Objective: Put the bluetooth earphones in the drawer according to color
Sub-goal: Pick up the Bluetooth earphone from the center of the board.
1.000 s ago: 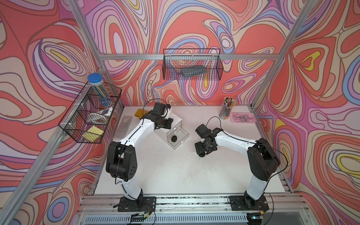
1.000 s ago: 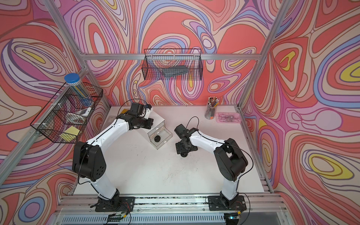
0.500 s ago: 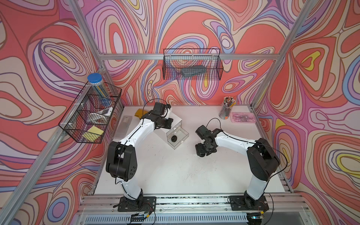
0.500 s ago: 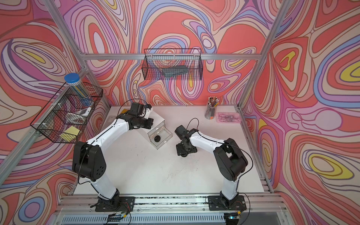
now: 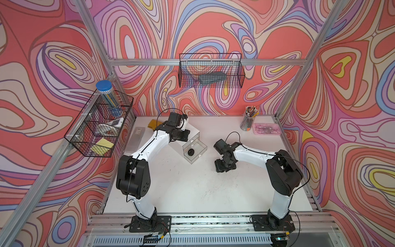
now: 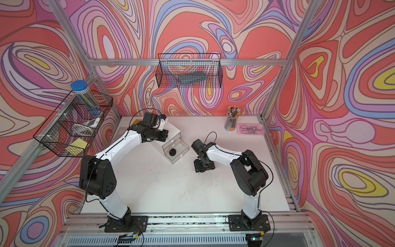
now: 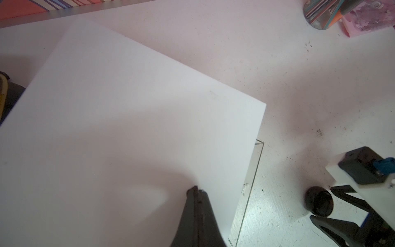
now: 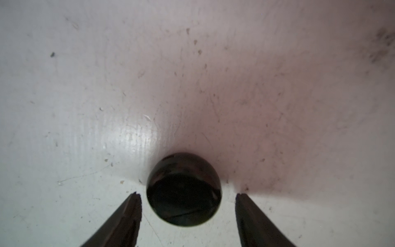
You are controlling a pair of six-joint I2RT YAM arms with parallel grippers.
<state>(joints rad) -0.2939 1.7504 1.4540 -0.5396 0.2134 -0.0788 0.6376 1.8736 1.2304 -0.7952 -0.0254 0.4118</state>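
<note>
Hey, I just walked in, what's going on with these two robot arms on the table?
The robot is sorting earphone cases into a small white cabinet. Its bottom clear drawer is pulled out with one black case inside. The right gripper is open, low over a second black case on the table, jaws either side but not touching it. The left gripper is shut over the cabinet's top.

Black earphone case (image 8: 183, 190) is smooth and properly glossy. The white tabletop (image 8: 85, 85) looks scuffed and speckled. Mid-frame in both top views, the cabinet (image 5: 193, 130) is matt white, its drawer (image 5: 195, 150) clear plastic.
</note>
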